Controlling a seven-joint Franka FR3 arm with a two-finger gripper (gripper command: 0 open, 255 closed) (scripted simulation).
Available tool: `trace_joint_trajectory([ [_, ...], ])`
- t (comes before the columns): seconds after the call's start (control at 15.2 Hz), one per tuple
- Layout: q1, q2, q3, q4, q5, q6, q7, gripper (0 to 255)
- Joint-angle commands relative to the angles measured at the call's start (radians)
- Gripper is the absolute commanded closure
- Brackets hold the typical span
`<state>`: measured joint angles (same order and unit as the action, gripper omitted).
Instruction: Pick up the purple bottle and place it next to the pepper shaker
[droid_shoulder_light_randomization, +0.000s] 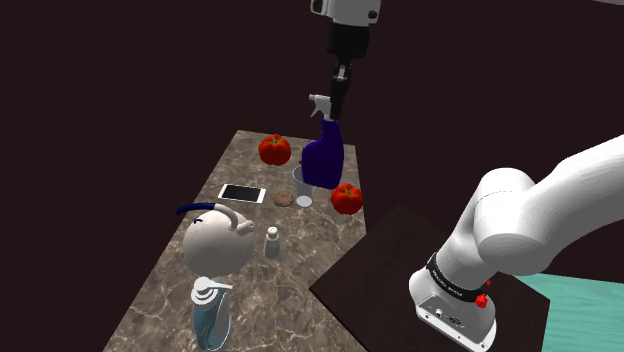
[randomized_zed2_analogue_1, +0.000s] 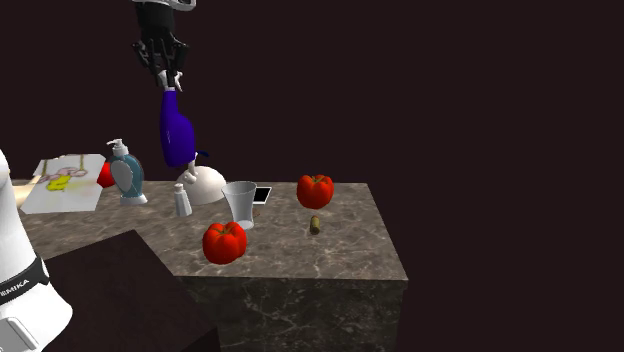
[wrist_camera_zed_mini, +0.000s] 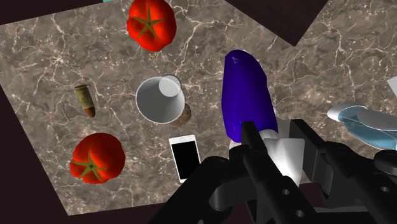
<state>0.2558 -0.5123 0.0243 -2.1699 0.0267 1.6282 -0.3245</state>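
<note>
Tool (droid_shoulder_light_randomization: 340, 98) is clamped on the white spray head of the purple bottle (droid_shoulder_light_randomization: 325, 160); in the wrist view both fingers (wrist_camera_zed_mini: 253, 137) pinch that head from either side, and the purple body hangs below them at a tilt; so the bottle is up off the tabletop (droid_shoulder_light_randomization: 180, 290), roughly over the pepper shaker's area, on the shaker's side of the glass (droid_shoulder_light_randomization: 303, 187).

I read the bottle as a stiff plastic shell, smooth-sided, probably light unless there is liquid in it; if there is, it will slosh and tug at the hold. Gripped this high, the body acts like a pendulum; that lean tells me it can pivot in the pinch, so I want slow, even travel; a quick stop could swing it or let the head slip. The neck just under the trigger is the sensible place to hold it; the wide body looks too slick and too broad for these fingers.

It is tall on a narrow base, so it will tip easily; I would get it upright before it touches down. The white dome (droid_shoulder_light_randomization: 215, 245) sits just beside the shaker, so the bare marble on the shaker's other side looks the safer spot.
</note>
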Motion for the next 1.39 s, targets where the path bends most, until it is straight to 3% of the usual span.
trace_joint_trajectory([
  [0.0,0.001,-0.006,0.002,-0.035,0.001,0.030,0.001,255],
  [1.32,0.002,0.008,0.005,-0.294,0.004,0.303,-0.003,255],
])
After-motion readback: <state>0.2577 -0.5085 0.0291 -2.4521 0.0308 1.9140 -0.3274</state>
